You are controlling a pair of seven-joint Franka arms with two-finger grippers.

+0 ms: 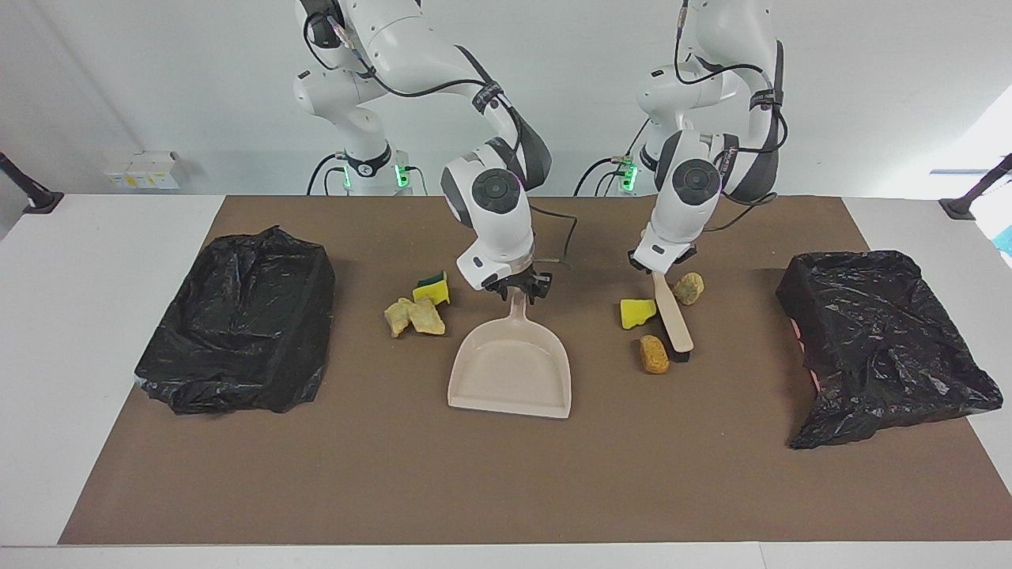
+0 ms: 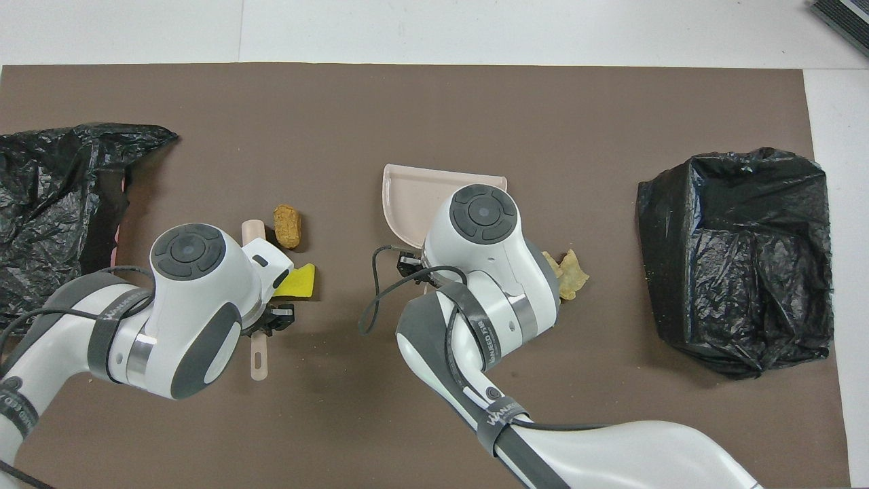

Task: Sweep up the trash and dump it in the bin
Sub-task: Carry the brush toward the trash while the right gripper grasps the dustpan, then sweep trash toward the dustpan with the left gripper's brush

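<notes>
The trash lies in two groups on the brown mat (image 1: 506,474). Toward the left arm's end are a yellow sponge piece (image 1: 636,313) (image 2: 299,282), an orange-brown lump (image 1: 654,353) (image 2: 287,226) and a beige chunk (image 1: 689,288). My left gripper (image 1: 660,269) is shut on the handle of the beige brush (image 1: 672,316), whose black bristles rest beside the lump. A green-backed sponge (image 1: 432,289) and pale foam chunks (image 1: 414,316) (image 2: 567,272) lie beside the beige dustpan (image 1: 512,367) (image 2: 414,197). My right gripper (image 1: 519,286) is closing on the dustpan's handle.
A black-bagged bin (image 1: 877,332) (image 2: 736,258) stands at the left arm's end of the mat, its mouth tilted toward the middle. Another black-bagged bin (image 1: 237,332) (image 2: 54,210) stands at the right arm's end. White table (image 1: 95,261) borders the mat.
</notes>
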